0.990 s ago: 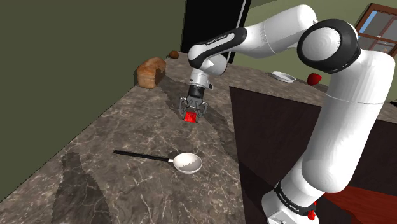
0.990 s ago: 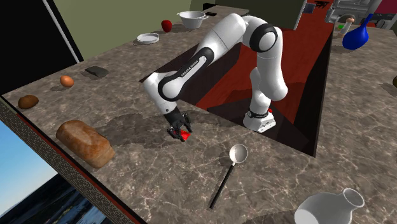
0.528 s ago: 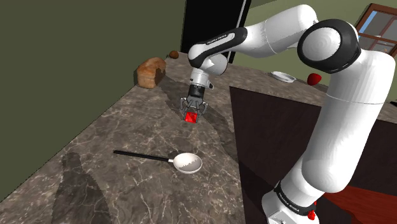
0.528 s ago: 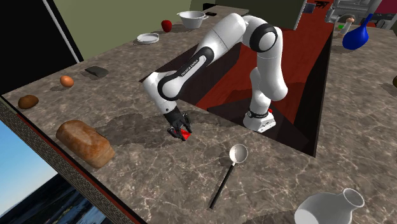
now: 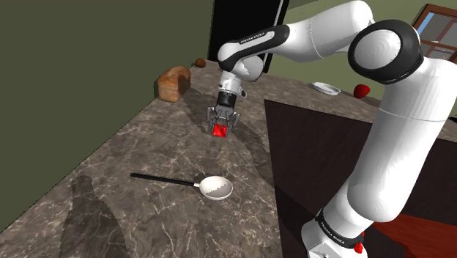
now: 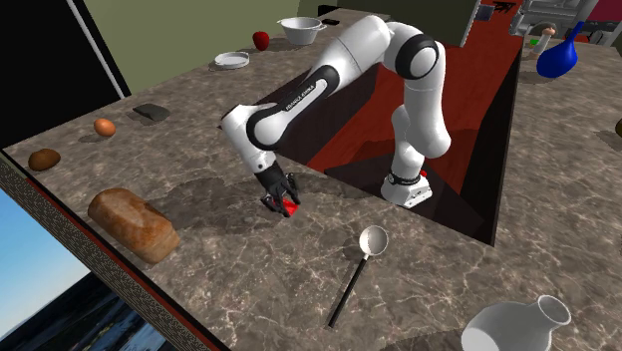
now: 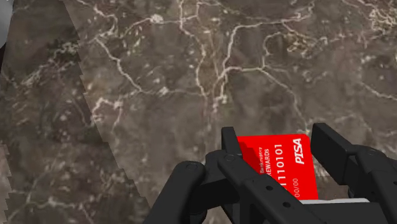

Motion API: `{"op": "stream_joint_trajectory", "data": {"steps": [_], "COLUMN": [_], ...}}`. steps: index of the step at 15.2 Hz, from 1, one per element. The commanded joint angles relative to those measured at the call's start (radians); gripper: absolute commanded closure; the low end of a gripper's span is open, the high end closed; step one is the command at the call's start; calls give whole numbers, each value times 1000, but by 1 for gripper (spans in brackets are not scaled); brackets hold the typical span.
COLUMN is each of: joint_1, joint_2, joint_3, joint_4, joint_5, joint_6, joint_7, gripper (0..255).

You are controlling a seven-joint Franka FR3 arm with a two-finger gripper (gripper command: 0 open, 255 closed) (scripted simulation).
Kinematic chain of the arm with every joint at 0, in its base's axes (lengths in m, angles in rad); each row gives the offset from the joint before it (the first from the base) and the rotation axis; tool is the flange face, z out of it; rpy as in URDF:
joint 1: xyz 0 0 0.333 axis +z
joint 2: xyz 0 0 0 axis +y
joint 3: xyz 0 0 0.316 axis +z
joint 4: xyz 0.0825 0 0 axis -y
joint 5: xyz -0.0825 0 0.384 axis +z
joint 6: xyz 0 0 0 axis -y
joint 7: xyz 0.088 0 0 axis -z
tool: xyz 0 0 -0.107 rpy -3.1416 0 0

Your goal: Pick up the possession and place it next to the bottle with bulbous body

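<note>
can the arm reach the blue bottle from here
Doubtful. The bottle stands beyond the arm's base, on the far counter, while the gripper, shut on the card, is on the opposite side. Nothing blocks the way; the stretch looks too long.

The arm (image 5: 322, 33) reaches down, wrist near vertical, fingers (image 7: 230, 145) apparently pinching the red card (image 7: 280, 159).

Evenly lit, sharp renders.
You see a soft shadow on the marble counter (image 5: 154, 143) at the shoulder view's lower left; the wrist view's shadow edge is jagged.
</note>
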Motion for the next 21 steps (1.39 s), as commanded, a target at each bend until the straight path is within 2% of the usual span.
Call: {"op": "stream_joint_trajectory", "data": {"steps": [1,21], "joint_1": [0,-10], "joint_2": [-13,-99], "joint_3": [0,-5], "joint_4": [8,162], "joint_5": [-2,-13], "joint_6": [-20,-243], "joint_7": [9,98], "gripper": [255,255]}}
